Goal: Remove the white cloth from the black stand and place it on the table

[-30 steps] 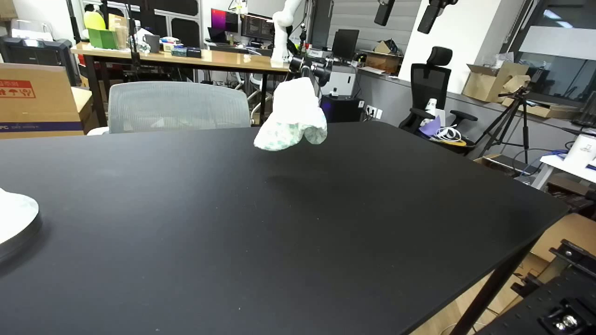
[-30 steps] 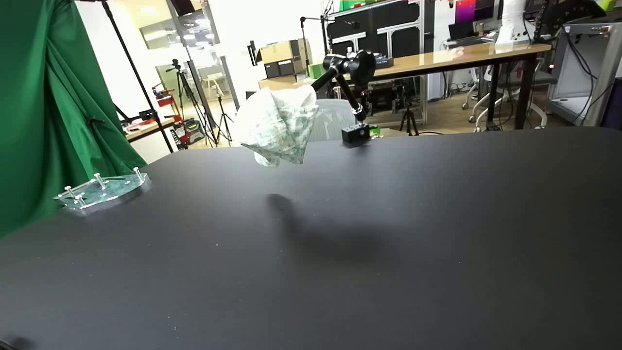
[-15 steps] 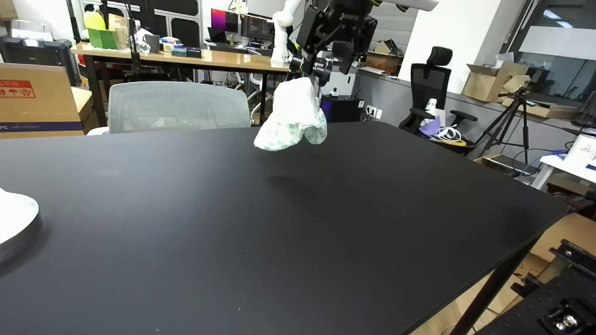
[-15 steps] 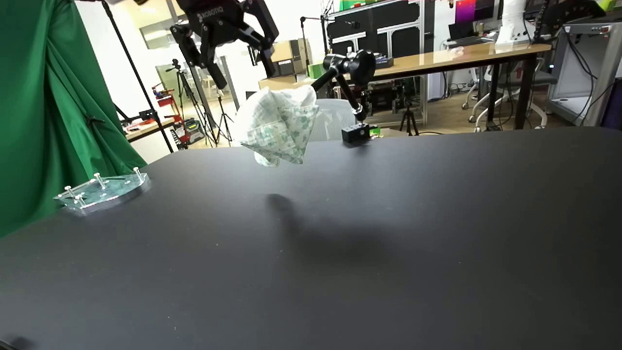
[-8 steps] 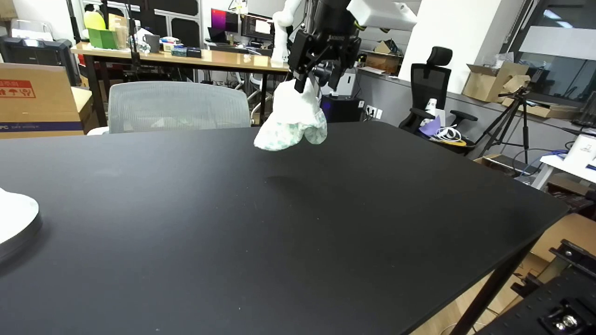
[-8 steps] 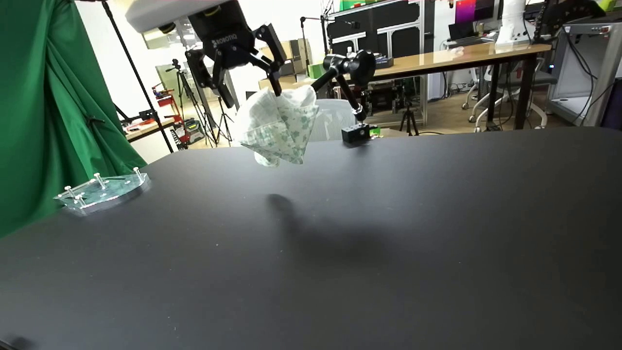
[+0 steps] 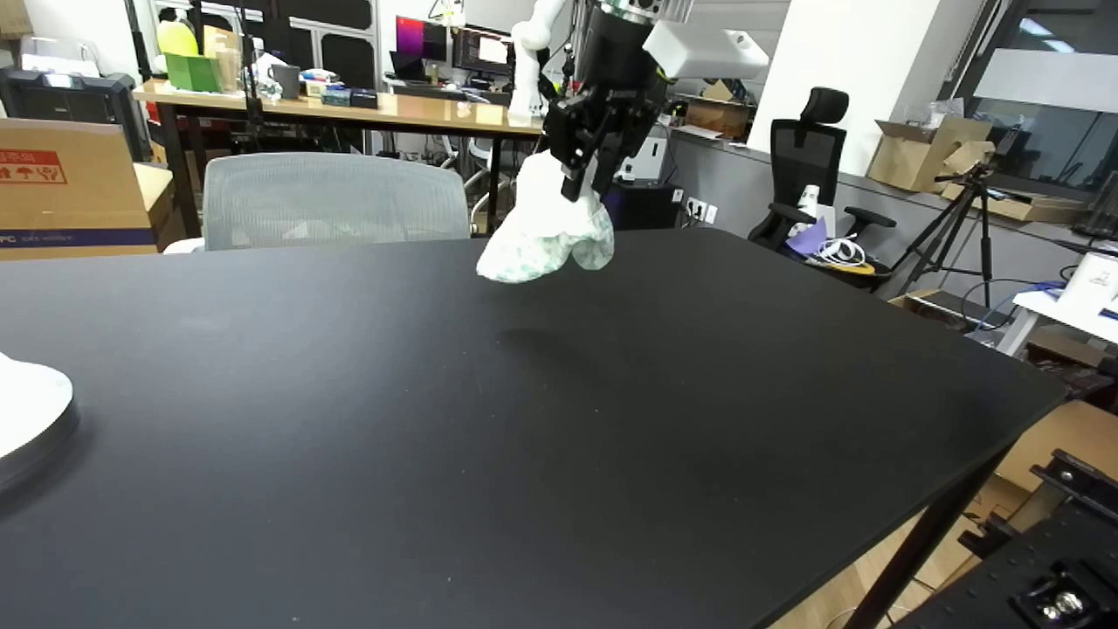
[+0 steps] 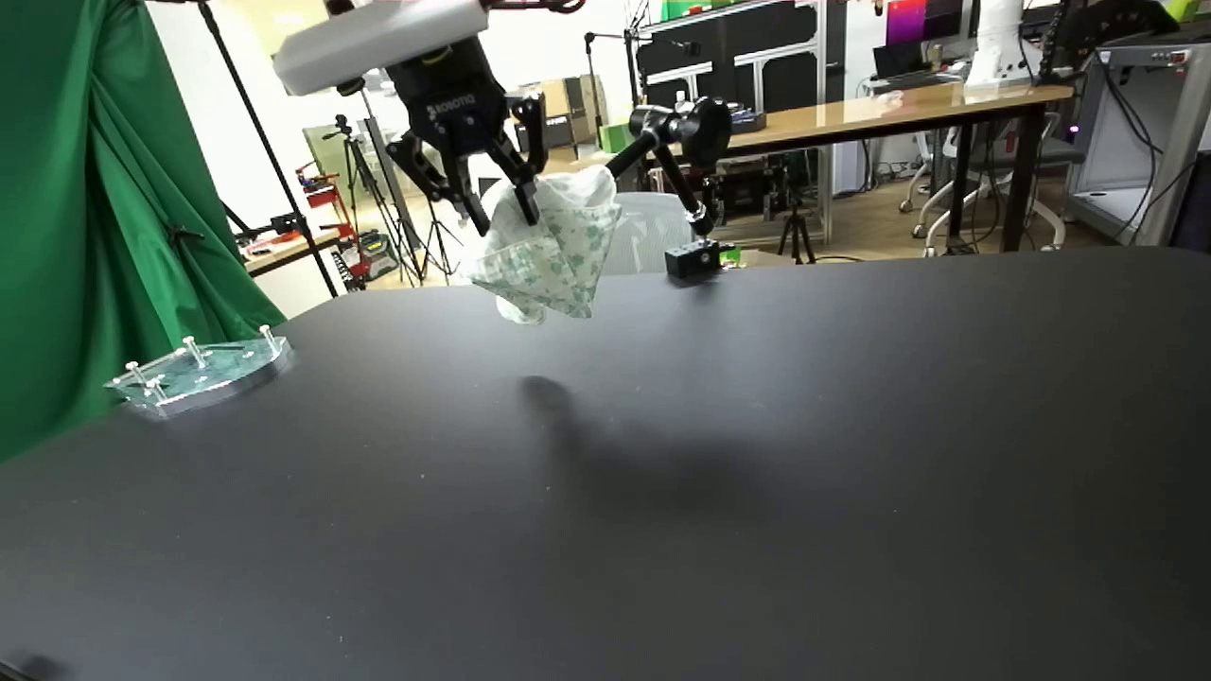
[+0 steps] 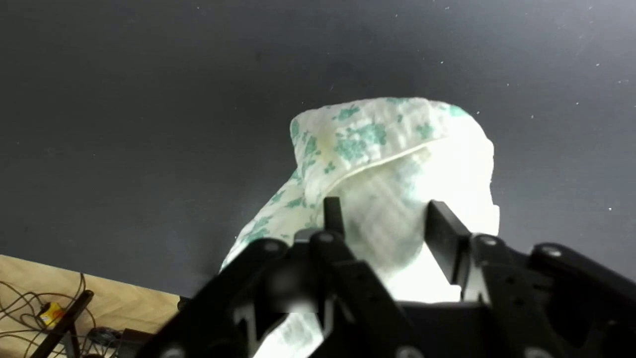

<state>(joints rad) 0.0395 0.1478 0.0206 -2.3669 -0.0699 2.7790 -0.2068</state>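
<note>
By our judgement the step in hand is the grasp. In an exterior view the cloth point(image 8: 566, 270) hangs over the end of the stand point(image 8: 702, 134), in the upper half of the frame just left of centre, apart from the table point(image 8: 851, 426) beneath. We see the gripper point(image 8: 506, 220) pointing down at it from the upper left, its jaws parted. In the wrist view, cloth shows between the fingers point(image 9: 334, 218) at lower centre; whether they touch it, we cannot tell. Next, we think, we should close on a firm fold, draw the cloth off the hidden end, then lower it and let go.
</note>
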